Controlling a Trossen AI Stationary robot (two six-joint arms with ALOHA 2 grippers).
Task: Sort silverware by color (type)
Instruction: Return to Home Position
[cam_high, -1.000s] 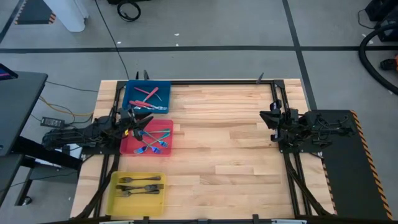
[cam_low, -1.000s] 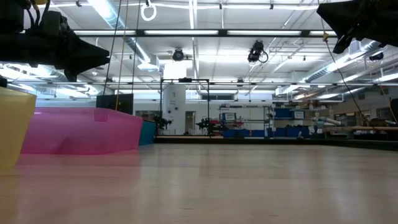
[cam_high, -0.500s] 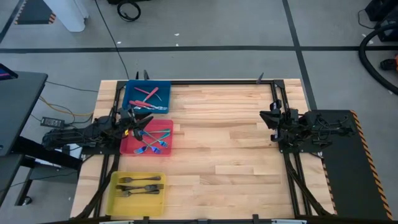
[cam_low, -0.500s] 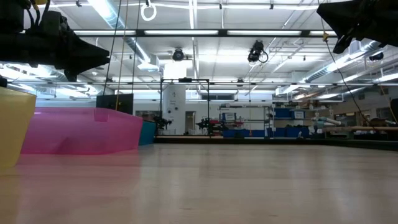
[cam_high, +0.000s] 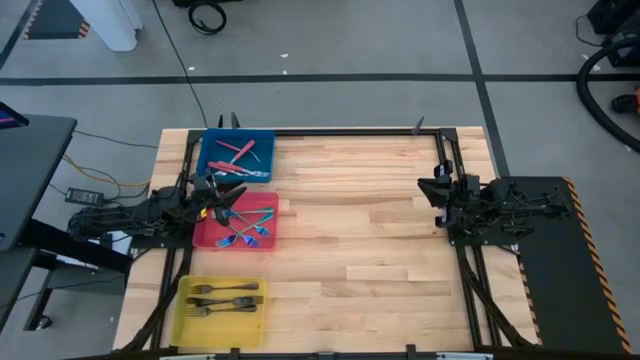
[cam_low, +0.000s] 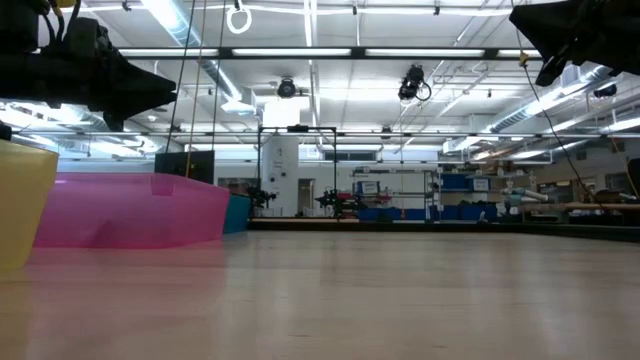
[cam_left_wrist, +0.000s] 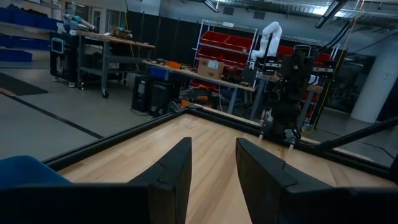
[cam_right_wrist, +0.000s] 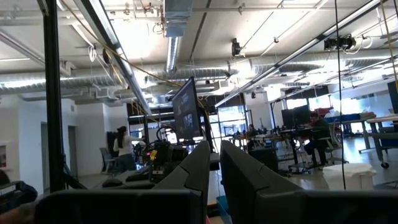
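Note:
Three bins stand along the table's left edge. The blue bin holds red-handled forks. The pink bin holds blue-headed forks. The yellow bin holds dark metal forks. My left gripper hovers above the pink bin's far left corner, open and holding nothing. My right gripper hangs in the air over the table's right side, its fingers together but for a thin slit, holding nothing.
A dark metal frame runs along the table's far edge and down both sides. Bare wood spreads between the bins and the right arm. In the low view the pink bin and the yellow bin's corner stand at the left.

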